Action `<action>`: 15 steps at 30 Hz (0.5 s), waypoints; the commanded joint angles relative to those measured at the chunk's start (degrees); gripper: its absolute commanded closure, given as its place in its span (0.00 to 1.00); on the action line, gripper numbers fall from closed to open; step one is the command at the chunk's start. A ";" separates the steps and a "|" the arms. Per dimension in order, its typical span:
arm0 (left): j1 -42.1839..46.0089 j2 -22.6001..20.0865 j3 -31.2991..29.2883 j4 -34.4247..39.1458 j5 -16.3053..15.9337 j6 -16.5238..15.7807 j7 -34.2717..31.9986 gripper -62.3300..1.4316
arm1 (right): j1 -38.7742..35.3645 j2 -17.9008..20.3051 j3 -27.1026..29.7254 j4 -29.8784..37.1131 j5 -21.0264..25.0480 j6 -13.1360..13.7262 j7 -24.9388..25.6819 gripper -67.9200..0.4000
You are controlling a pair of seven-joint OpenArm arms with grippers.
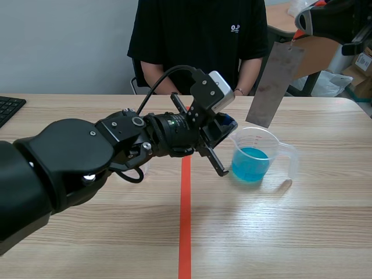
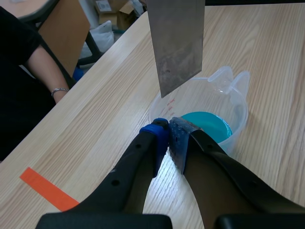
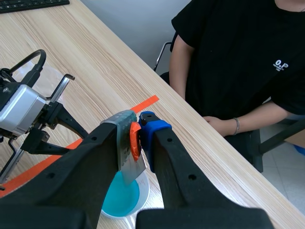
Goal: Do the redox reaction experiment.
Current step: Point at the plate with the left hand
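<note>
A clear plastic measuring cup (image 1: 278,141) with blue liquid (image 1: 251,163) stands right of the orange tape line. My left gripper (image 1: 225,127) is shut just left of the cup; in the left wrist view its pads (image 2: 156,138) close on each other in front of the cup (image 2: 238,95). A dull grey metal plate (image 1: 273,84) hangs upright from my raised right gripper (image 1: 303,26). The plate's lower edge (image 2: 177,57) is just over the cup's mouth, above the liquid (image 2: 207,125). In the right wrist view my gripper (image 3: 138,131) clamps the plate (image 3: 129,164) above the cup (image 3: 143,191).
A person in a black shirt (image 1: 200,35) sits across the table, forearms by the far edge. A black keyboard (image 1: 9,107) lies at the far left. Boxes and bags (image 1: 354,70) stand beyond the table's right corner.
</note>
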 commanded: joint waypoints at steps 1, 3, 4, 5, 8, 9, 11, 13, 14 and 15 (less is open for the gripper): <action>-1.14 1.05 -0.04 0.90 0.15 0.55 -1.01 0.91 | 1.44 0.92 0.83 0.66 0.63 -0.24 0.81 0.97; -1.57 1.75 -0.04 0.39 0.28 0.72 -1.03 0.91 | 1.44 0.92 0.83 0.66 0.63 -0.24 0.81 0.97; -1.81 2.12 -0.04 0.07 0.26 0.85 -1.01 0.91 | 1.44 0.92 0.83 0.66 0.63 -0.24 0.81 0.97; -2.10 2.51 -0.04 -0.26 0.28 1.18 -1.03 0.91 | 1.44 0.92 0.83 0.66 0.63 -0.24 0.81 0.97; -2.73 3.17 -0.04 -1.18 0.28 2.05 -1.05 0.91 | 1.44 0.92 0.83 0.66 0.63 -0.24 0.83 0.97; -2.91 3.26 -0.04 -1.40 0.28 2.25 -1.25 0.91 | 1.44 0.92 0.83 0.66 0.63 -0.24 0.83 0.97; -2.91 3.26 -0.04 -1.49 0.31 2.73 -1.60 0.91 | 1.44 0.90 0.83 0.66 0.63 -0.24 0.83 0.97; -2.91 3.26 -0.04 -1.62 0.46 2.86 -1.60 0.91 | 1.44 0.90 0.83 0.66 0.63 -0.24 0.83 0.97; -2.91 3.26 -0.04 -1.79 0.46 2.86 -1.60 0.91 | 1.44 0.90 0.83 0.66 0.63 -0.24 0.83 0.97; -2.91 3.26 -0.04 -2.08 0.46 2.86 -1.62 0.91 | 1.44 0.90 0.83 0.66 0.63 -0.24 0.83 0.97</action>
